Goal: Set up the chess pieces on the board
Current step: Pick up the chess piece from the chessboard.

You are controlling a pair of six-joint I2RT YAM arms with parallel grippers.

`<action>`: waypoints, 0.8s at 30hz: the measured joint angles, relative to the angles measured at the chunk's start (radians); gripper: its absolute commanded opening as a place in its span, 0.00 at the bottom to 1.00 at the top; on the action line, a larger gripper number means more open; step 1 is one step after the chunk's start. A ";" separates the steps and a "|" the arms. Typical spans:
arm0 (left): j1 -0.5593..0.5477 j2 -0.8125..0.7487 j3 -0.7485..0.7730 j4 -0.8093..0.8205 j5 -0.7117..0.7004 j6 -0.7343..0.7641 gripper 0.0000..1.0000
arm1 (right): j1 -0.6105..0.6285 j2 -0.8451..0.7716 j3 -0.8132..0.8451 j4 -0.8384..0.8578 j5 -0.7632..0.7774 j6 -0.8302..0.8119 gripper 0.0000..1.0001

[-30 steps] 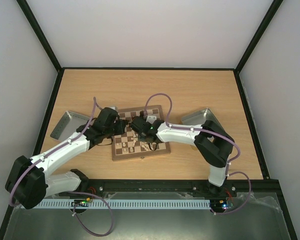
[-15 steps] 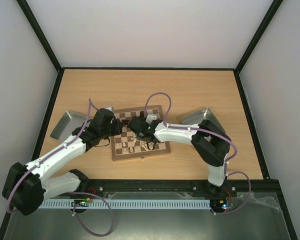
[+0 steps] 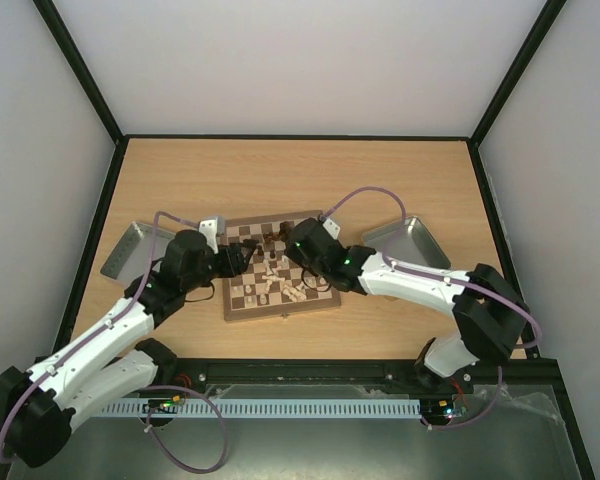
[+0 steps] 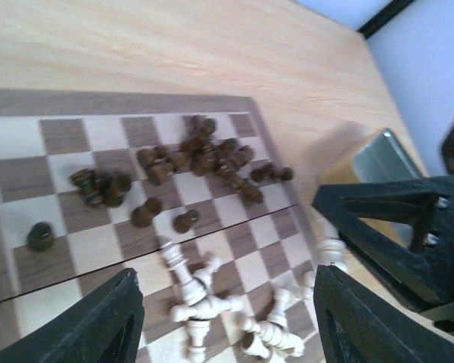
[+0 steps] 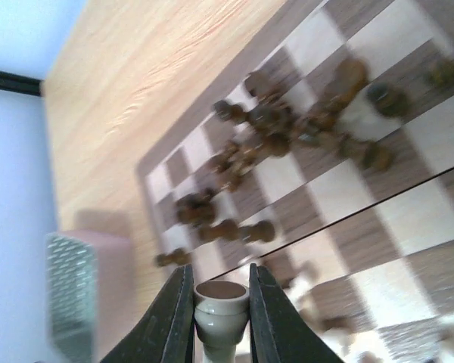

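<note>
Pinches a cream piece (image 5: 221,308) in the right gripper (image 5: 221,299) above the board (image 5: 431,219), spreads left gripper (image 4: 225,302) fingers wide over toppled pieces (image 4: 204,155).

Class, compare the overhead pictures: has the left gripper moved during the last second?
Yes. The left gripper has drawn back leftward, from over the board to its left edge.

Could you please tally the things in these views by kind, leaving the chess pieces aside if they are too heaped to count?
Chessboard: 1
Grey metal trays: 2
Robot arms: 2
Total: 5
Chess pieces uncounted: they lie heaped and overlapping; the right gripper holds one pale piece.
</note>
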 measured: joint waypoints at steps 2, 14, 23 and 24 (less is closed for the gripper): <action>-0.001 -0.025 -0.017 0.046 0.035 0.001 0.68 | -0.003 -0.032 -0.022 0.058 -0.045 0.061 0.14; -0.160 -0.073 -0.066 0.211 0.065 0.004 0.65 | -0.003 -0.088 -0.030 0.216 -0.211 0.227 0.14; -0.287 -0.054 -0.063 0.222 -0.113 0.017 0.47 | -0.003 -0.116 -0.030 0.241 -0.239 0.265 0.14; -0.293 -0.053 -0.063 0.224 -0.127 0.021 0.47 | -0.003 -0.116 -0.030 0.241 -0.240 0.265 0.14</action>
